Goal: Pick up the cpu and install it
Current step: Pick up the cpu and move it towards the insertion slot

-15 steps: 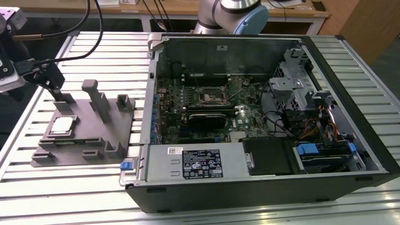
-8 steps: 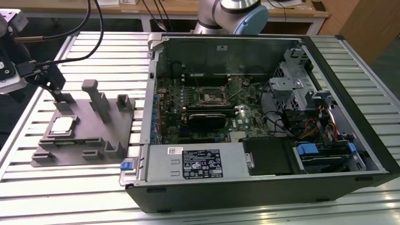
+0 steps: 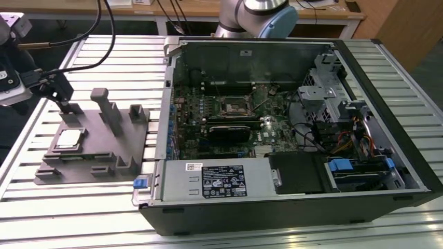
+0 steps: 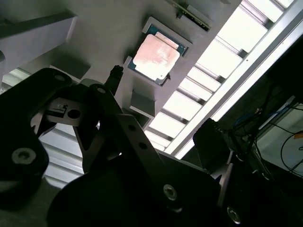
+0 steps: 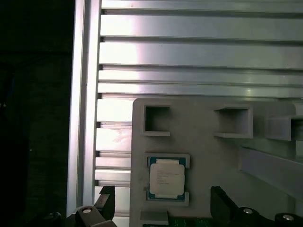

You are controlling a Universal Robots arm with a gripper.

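Nothing of the task is finished yet: the cpu (image 3: 69, 139) lies flat, silvery top up, in its shallow seat on the grey fixture (image 3: 97, 145), at the exterior view's left end of the table (image 3: 83, 218), and the socket (image 3: 232, 108) on the board inside the open computer case (image 3: 277, 215) has no chip in it as far as you can see. Your jaws are spread wide and hold nothing. In the first wrist view one stands to each side of the cpu (image 5: 165, 178), and from the exterior view you can judge that they hang above the fixture without touching the chip. So both the pick and the install remain to be done. Around the chip, mind the fixture's upright posts (image 3: 104, 109), which rise just beside its seat, and the low raised lips that frame it on two sides. A green strip lies in a slot next to the seat; what it is you cannot tell. Between the fixture and the socket stands the case's side wall (image 3: 167, 104), and the socket sits well down inside. A dark block (image 3: 229, 132) is just beside it, the silver box with a white label (image 3: 215, 179) is along the near edge, and drive cages and loose cables (image 3: 346, 140) lie toward the exterior view's right. Whether the socket's metal frame is raised or closed you cannot tell.
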